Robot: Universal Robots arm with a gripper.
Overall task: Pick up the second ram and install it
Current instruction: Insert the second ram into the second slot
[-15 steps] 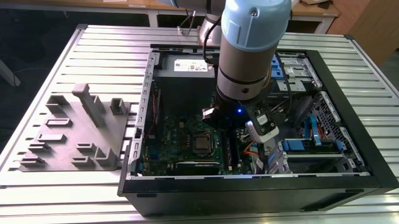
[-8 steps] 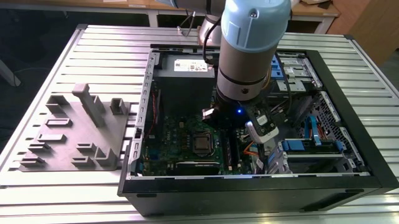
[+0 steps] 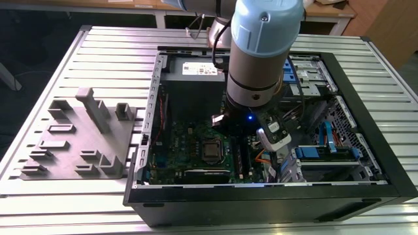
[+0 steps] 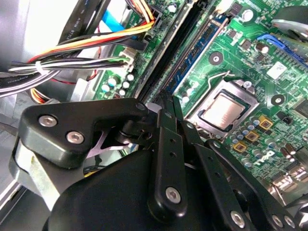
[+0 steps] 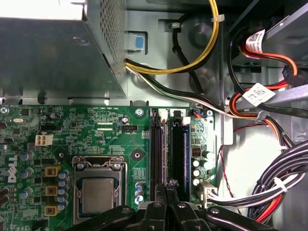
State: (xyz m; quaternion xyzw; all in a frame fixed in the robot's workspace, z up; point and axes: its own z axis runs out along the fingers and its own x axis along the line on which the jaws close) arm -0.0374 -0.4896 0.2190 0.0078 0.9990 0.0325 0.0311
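A long, thin, dark blue-green ram stick (image 5: 186, 149) (image 4: 204, 45) stands seated in a motherboard slot. Beside it runs an empty black slot rail (image 5: 156, 154) (image 4: 185, 33). I cannot tell whether this stick is the second ram. My gripper (image 5: 166, 188) (image 4: 166, 103) is shut, its black fingers pressed together just over the near end of these slots. Nothing shows between the fingers, and I cannot tell whether the tips touch the stick. In the exterior view my arm (image 3: 258, 73) reaches down into the open computer case (image 3: 375, 147).
The processor socket (image 5: 97, 192) (image 4: 224, 108) lies beside the slots. The grey power-supply box (image 3: 189, 73) (image 5: 48, 53) sits at the case's far end. Cable bundles (image 5: 274, 187) (image 4: 72, 57) crowd the slots' other side. A grey holder fixture (image 3: 85, 137) rests on the table at the exterior view's left.
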